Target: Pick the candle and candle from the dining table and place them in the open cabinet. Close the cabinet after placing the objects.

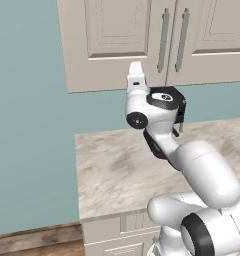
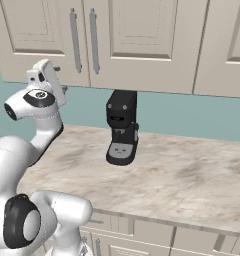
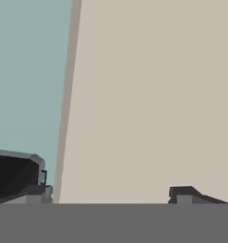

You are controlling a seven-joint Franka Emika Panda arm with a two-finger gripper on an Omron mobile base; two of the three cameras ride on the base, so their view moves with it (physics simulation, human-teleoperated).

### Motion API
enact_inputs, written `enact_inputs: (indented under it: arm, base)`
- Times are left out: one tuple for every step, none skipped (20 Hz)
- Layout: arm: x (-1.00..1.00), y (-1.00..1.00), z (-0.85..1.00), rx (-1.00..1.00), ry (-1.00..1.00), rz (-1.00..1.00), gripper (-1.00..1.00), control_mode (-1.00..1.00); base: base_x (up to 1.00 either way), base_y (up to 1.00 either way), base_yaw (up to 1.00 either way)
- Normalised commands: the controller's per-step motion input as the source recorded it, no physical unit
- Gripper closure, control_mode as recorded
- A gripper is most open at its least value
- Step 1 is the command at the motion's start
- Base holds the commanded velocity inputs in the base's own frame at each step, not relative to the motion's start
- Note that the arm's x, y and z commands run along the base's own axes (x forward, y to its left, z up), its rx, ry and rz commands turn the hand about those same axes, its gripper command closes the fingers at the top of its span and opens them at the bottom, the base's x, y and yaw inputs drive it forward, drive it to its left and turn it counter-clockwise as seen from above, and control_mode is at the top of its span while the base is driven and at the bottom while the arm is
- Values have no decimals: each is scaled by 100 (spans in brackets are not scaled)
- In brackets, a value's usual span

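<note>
Taupe-beige panelled wall cabinet (image 1: 117, 45), upper centre of frame, doors look shut. White-armed gripper (image 3: 111, 194) spread, empty, close to door face. Closing step seemingly finished; candles unseen, probably inside. Next: retreat.

the cabinet (image 1: 117, 45) runs off the top edge in both base views, so its upper panels are cut away. the coffee machine (image 2: 122, 127) has its top tucked under the cabinet's underside. in the hand view a flat beige cabinet face (image 3: 154, 95) runs off the top and right edges, and the dark fingertips (image 3: 182, 193) are clipped at the bottom.
</note>
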Motion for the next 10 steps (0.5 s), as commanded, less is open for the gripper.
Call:
enact_inputs:
  arm:
    - [66, -25, 0, 4, 6, 8, -100, -100]
    - [65, -24, 0, 4, 6, 8, -100, -100]
    - [68, -25, 0, 4, 6, 8, -100, -100]
    - [68, -24, 0, 4, 8, 7, -100, -100]
    - [75, -26, 0, 4, 9, 7, -100, -100]
    - [73, -22, 0, 3, 10, 6, -100, -100]
    - [73, -20, 0, 4, 10, 6, -100, -100]
    - [72, -17, -1, 4, 11, 5, -100, -100]
    - [76, -12, -1, 5, 12, 4, -100, -100]
    - [75, -5, -2, 6, 12, 3, -100, -100]
  base:
    - [0, 0, 0]
    - [0, 0, 0]
    - [0, 0, 0]
    - [0, 0, 0]
    - [0, 0, 0]
    - [0, 0, 0]
    - [0, 0, 0]
    - [0, 0, 0]
    - [0, 0, 0]
    - [0, 0, 0]
